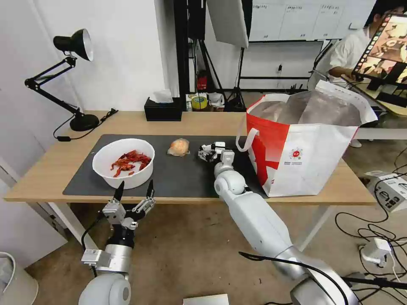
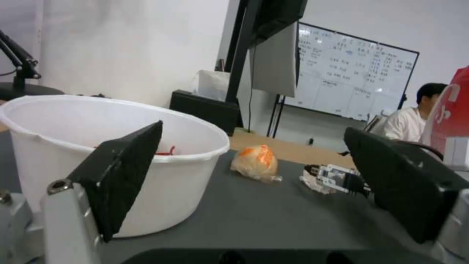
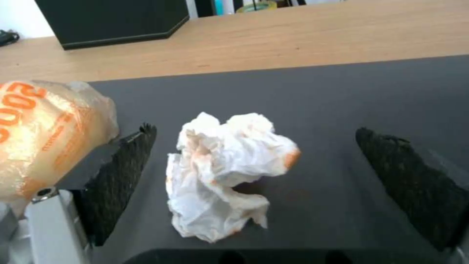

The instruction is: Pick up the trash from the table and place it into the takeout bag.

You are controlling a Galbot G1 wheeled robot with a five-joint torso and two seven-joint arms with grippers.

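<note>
Orange print on the wrapped lump (image 3: 44,135) looks like "200", partly cut off. Bag logo (image 1: 296,154) and whiteboard writing (image 2: 349,86) illegible.

Both arms have smooth, glossy white shells with rounded ball-like joints, and a thin black cable runs along each. The left gripper (image 1: 133,190) has a silver metal body with small screws and two slim black fingers (image 2: 119,172) that taper to points. The right gripper (image 3: 256,190) has a white and black body with a silver bracket and screw, and its black pads (image 3: 119,183) carry a fine cross-hatched texture.
</note>
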